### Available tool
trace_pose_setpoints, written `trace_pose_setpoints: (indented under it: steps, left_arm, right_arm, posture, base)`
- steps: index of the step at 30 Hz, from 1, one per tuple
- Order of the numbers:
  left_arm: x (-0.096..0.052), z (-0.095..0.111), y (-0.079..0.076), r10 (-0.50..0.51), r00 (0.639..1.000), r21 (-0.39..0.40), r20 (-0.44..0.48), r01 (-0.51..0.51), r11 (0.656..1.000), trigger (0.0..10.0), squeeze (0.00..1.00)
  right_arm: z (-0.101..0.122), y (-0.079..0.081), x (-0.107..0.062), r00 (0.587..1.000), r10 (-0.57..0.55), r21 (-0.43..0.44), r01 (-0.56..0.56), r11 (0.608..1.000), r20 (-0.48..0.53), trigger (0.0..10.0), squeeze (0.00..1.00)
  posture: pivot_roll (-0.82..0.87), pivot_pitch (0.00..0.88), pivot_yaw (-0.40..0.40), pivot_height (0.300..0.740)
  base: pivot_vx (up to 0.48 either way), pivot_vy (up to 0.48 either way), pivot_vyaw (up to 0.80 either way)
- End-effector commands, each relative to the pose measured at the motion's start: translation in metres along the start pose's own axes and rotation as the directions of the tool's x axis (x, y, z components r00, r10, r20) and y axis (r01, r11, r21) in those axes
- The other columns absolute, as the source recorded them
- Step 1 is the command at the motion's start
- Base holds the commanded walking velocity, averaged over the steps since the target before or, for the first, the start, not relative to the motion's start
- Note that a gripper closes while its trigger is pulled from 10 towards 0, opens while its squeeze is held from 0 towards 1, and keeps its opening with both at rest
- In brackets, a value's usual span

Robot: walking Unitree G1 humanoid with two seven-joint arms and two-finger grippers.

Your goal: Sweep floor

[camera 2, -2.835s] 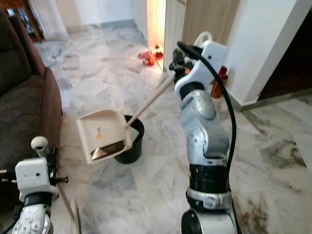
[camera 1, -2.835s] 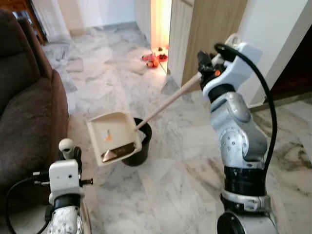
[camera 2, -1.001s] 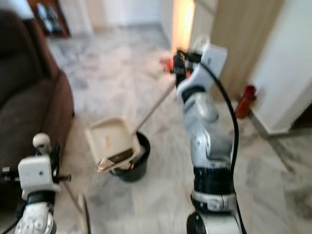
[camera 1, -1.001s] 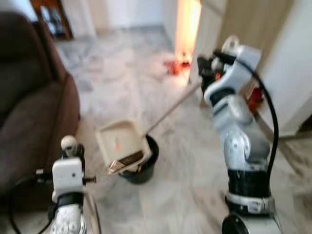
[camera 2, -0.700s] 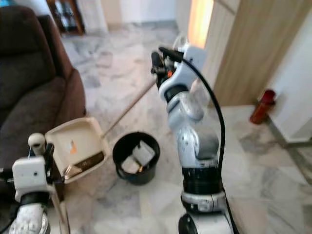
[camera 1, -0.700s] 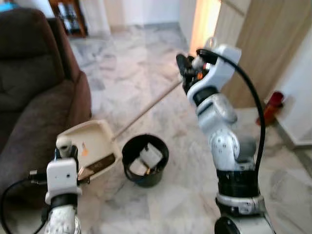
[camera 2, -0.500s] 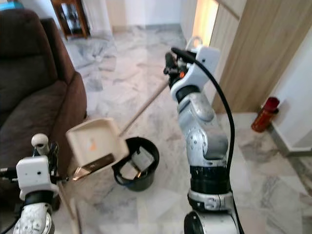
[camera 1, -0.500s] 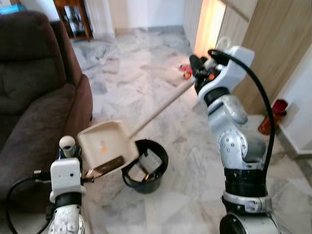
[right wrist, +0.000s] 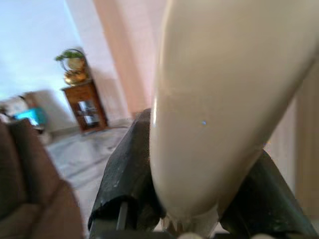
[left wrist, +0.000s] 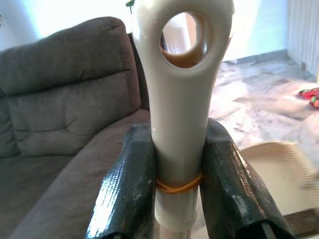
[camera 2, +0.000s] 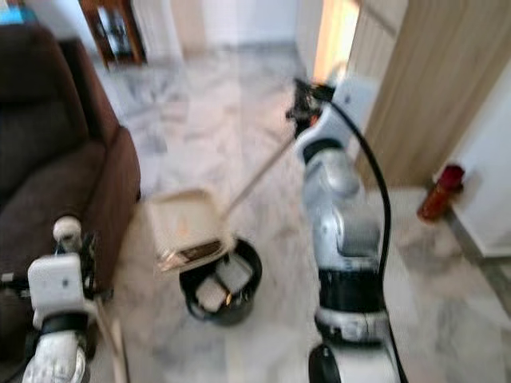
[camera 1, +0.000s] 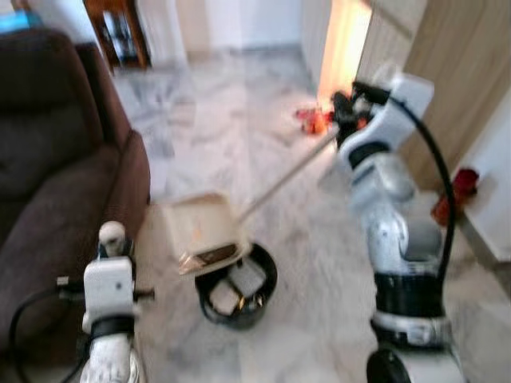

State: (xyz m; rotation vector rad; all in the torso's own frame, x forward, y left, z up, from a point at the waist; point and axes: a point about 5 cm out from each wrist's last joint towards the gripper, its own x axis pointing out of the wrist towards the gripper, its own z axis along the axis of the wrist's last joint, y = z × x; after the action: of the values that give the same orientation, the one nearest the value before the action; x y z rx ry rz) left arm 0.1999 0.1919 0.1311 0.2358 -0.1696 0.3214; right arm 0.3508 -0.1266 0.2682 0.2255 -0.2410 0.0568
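In the left eye view, the right gripper (camera 1: 345, 112) is holding the long handle of a cream dustpan (camera 1: 201, 232), which is hanging tilted over the rim of a black bin (camera 1: 237, 293) standing on the marble floor (camera 1: 223, 136). White scraps are lying inside the bin. A brown sofa (camera 1: 56, 183) is sitting at the left.

In the right eye view, the left gripper (camera 2: 70, 242) is showing low at the left, beside the sofa.

In the left wrist view, the black fingers (left wrist: 130, 189) are pinching the cream broom handle (left wrist: 180, 104), a rubber band circling it.

In the right wrist view, the fingers (right wrist: 130, 174) are gripping the dustpan handle (right wrist: 219, 99) tightly.
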Motion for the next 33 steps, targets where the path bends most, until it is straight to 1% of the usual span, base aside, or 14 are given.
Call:
trace_pose_setpoints:
  steps: [1, 5, 8, 14, 18, 23, 28, 32, 33]
  left_arm:
    - [0.002, 0.005, 0.003, 0.005, 1.0, 0.014, 0.025, -0.006, 1.0, 10.0, 0.0]
    - [0.001, 0.005, 0.003, 0.005, 1.0, 0.013, 0.026, -0.005, 1.0, 10.0, 0.0]
    - [0.001, 0.005, 0.003, 0.002, 1.0, 0.011, 0.031, -0.003, 1.0, 10.0, 0.0]
    - [0.001, 0.006, 0.003, -0.002, 1.0, 0.011, 0.031, 0.001, 1.0, 10.0, 0.0]
    - [0.001, 0.006, 0.002, -0.004, 1.0, 0.01, 0.03, 0.003, 1.0, 10.0, 0.0]
    - [0.0, 0.006, 0.002, -0.007, 1.0, 0.008, 0.03, 0.006, 1.0, 10.0, 0.0]
    - [0.0, 0.006, 0.002, -0.008, 1.0, 0.006, 0.028, 0.008, 1.0, 10.0, 0.0]
    - [0.0, 0.005, 0.001, -0.01, 1.0, 0.005, 0.027, 0.009, 1.0, 10.0, 0.0]
    - [0.0, 0.005, 0.001, -0.01, 1.0, 0.004, 0.026, 0.01, 1.0, 10.0, 0.0]
  right_arm:
    - [0.013, 0.018, -0.001, 0.995, 0.076, 0.034, -0.079, 0.996, 0.07, 10.0, 0.0]
    - [0.01, 0.018, 0.001, 0.994, 0.096, 0.037, -0.099, 0.994, 0.058, 10.0, 0.0]
    - [0.01, 0.022, 0.001, 0.988, 0.143, 0.025, -0.145, 0.989, 0.058, 10.0, 0.0]
    - [0.01, 0.023, 0.001, 0.987, 0.151, 0.018, -0.152, 0.988, 0.061, 10.0, 0.0]
    - [0.012, 0.024, 0.001, 0.982, 0.168, 0.024, -0.171, 0.985, 0.082, 10.0, 0.0]
    - [0.019, 0.032, -0.003, 0.959, 0.241, -0.028, -0.239, 0.971, 0.149, 10.0, 0.0]
    - [0.019, 0.034, -0.005, 0.952, 0.263, -0.042, -0.26, 0.965, 0.154, 10.0, 0.0]
    - [0.021, 0.038, -0.009, 0.927, 0.328, -0.094, -0.315, 0.944, 0.182, 10.0, 0.0]
    - [0.023, 0.041, -0.011, 0.914, 0.359, -0.116, -0.342, 0.932, 0.19, 10.0, 0.0]
  posture:
    - [-0.1, 0.069, 0.033, 0.74]
    - [-0.1, 0.071, 0.034, 0.74]
    - [-0.1, 0.072, 0.035, 0.74]
    - [-0.1, 0.074, 0.035, 0.74]
    - [-0.1, 0.075, 0.035, 0.74]
    - [-0.1, 0.076, 0.035, 0.74]
    - [-0.1, 0.078, 0.035, 0.74]
    - [-0.1, 0.081, 0.035, 0.74]
    - [-0.1, 0.082, 0.035, 0.74]
  base:
    - [0.3, 0.0, 0.0]
    - [0.293, 0.0, 0.0]
    - [0.0, 0.0, 0.0]
    - [0.0, 0.0, 0.0]
    - [0.0, 0.0, 0.0]
    - [0.0, 0.0, 0.0]
    - [0.0, 0.0, 0.0]
    - [0.0, 0.0, 0.0]
    - [0.0, 0.0, 0.0]
